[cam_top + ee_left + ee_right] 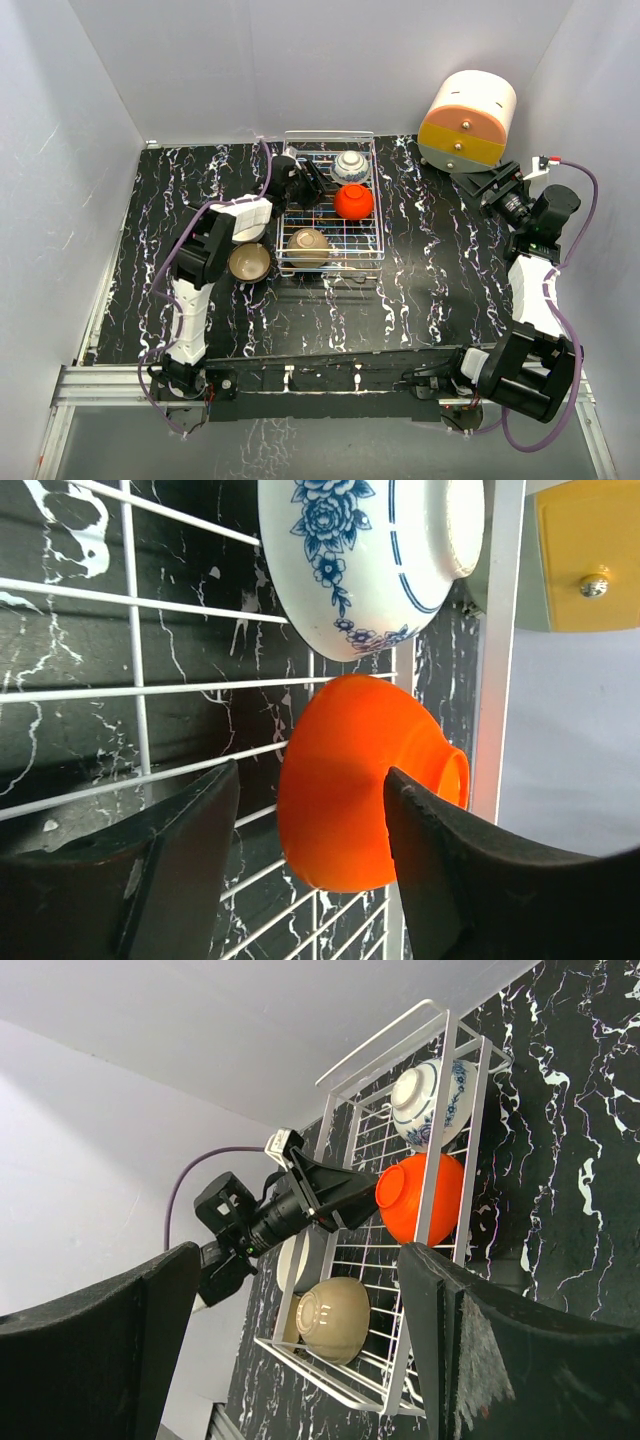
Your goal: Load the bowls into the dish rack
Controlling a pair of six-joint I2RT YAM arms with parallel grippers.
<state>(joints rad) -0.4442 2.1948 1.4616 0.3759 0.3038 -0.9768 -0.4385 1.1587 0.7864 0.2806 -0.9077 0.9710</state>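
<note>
while the white bowl [350,165], red-orange bowl [353,201] and tan bowl [309,244] sit in the dish rack [379,215], the fourth bowl [249,262] waits on the counter [430,270] just left; left pincer [310,780] and right pincer [295,1255] gape wide, empty.

We record the left arm [215,245] stretched forward, left gripper [310,800] jaws spread; right gripper [298,1270] jaws likewise wide apart.

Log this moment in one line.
dish rack: white bowl, orange bowl, tan bowl; outside: fourth bowl; left gripper: jaws open at orange; right gripper: jaws open
</note>
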